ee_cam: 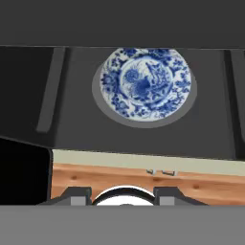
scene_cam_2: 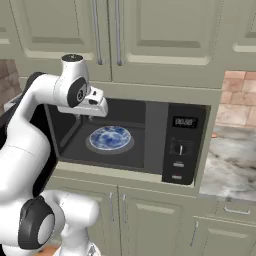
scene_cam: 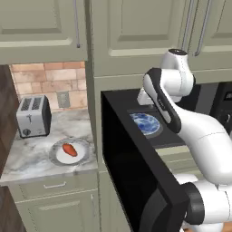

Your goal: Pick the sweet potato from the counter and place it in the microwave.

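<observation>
The sweet potato (scene_cam: 69,150), small and orange-red, lies on a pale plate (scene_cam: 84,156) on the marble counter (scene_cam: 27,161), left of the microwave (scene_cam_2: 156,131). The microwave's black door (scene_cam: 131,172) is swung wide open towards me. On the turntable inside its dark cavity rests a blue-patterned plate (scene_cam_2: 110,137) (ee_cam: 146,82). My gripper (scene_cam: 145,99) (scene_cam_2: 90,107) (ee_cam: 122,196) hangs at the cavity's upper left front, well to the right of the sweet potato. Its fingertips (ee_cam: 76,195) stand wide apart, open, with nothing between them.
A silver two-slot toaster (scene_cam: 33,116) stands at the back of the counter by the brick wall. The microwave's control panel (scene_cam_2: 182,145) is on its right side. Pale cabinets (scene_cam_2: 125,35) hang above. More marble counter (scene_cam_2: 232,167) lies to the microwave's right.
</observation>
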